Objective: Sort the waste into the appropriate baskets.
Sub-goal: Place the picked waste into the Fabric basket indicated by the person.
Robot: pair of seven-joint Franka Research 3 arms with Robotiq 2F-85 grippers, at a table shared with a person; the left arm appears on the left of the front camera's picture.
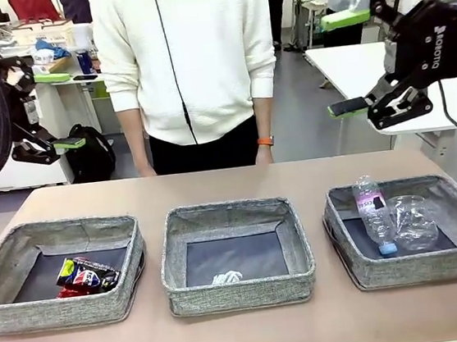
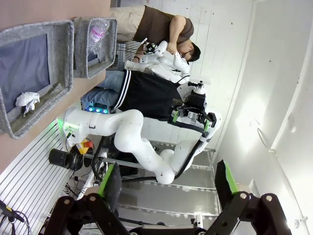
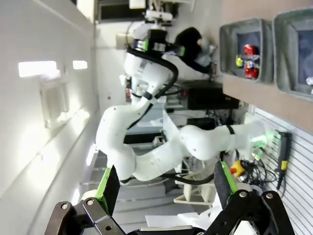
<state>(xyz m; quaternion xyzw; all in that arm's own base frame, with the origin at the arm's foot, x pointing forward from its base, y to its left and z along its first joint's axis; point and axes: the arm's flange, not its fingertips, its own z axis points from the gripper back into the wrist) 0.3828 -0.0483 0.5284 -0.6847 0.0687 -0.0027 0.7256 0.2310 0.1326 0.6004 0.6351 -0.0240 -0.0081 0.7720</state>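
Observation:
Three grey baskets stand in a row. The left basket [image 1: 55, 313] [image 3: 227, 49] holds a crushed red can and a crushed dark-blue can [image 1: 86, 276] [image 3: 250, 61]. In the middle basket [image 1: 241, 293] [image 2: 66, 58] lies the white paper wad [image 1: 226, 278] [image 2: 27, 101]. The right basket [image 1: 425, 268] [image 2: 80, 49] holds the clear bottle [image 1: 374, 212] [image 2: 98, 32] and the clear cup [image 1: 414, 220]. My left gripper [image 1: 60, 110] [image 2: 167, 183] hangs high at the far left, open and empty. My right gripper [image 1: 347, 63] [image 3: 165, 188] hangs high at the far right, open and empty.
A person in a white sweater [image 1: 186, 52] stands at the table's far edge, arms down. Bare tabletop [image 1: 230, 183] lies between the baskets and the person. Desks and clutter fill the room behind.

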